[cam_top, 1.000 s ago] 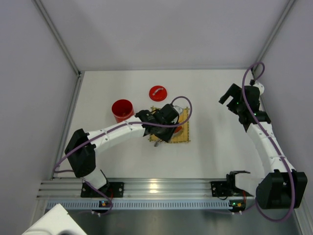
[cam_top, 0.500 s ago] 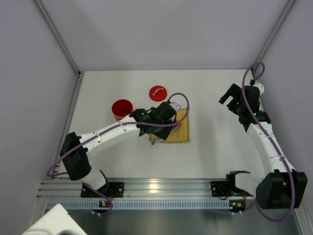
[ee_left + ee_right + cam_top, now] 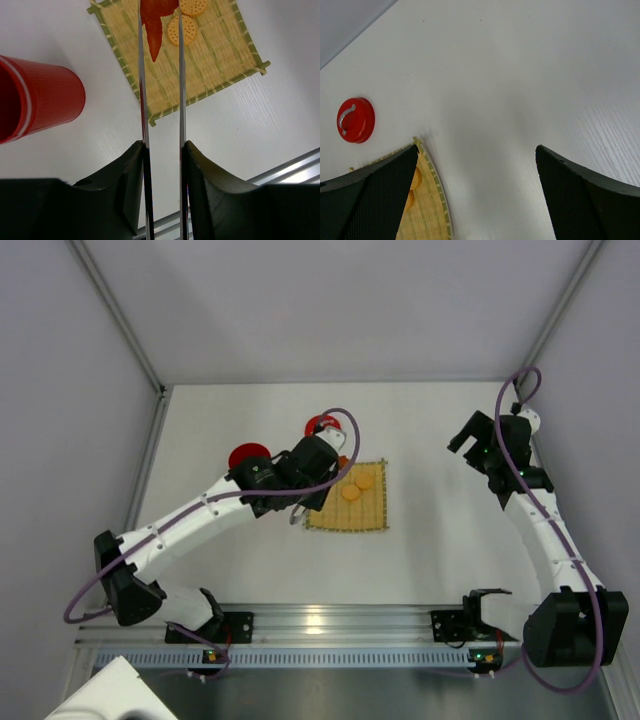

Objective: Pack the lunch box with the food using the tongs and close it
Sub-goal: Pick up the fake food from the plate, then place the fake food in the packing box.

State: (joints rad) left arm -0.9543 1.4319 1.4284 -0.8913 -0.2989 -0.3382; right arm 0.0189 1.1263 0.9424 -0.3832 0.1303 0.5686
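clamping tongs in left claw, red piece pinched | right claw wide, empty | lunch box uncovered

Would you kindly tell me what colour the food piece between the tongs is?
Reddish-orange; the food piece shows best in the left wrist view.

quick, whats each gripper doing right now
left gripper: closed on the tongs, which pinch a red food piece
right gripper: open, holding nothing
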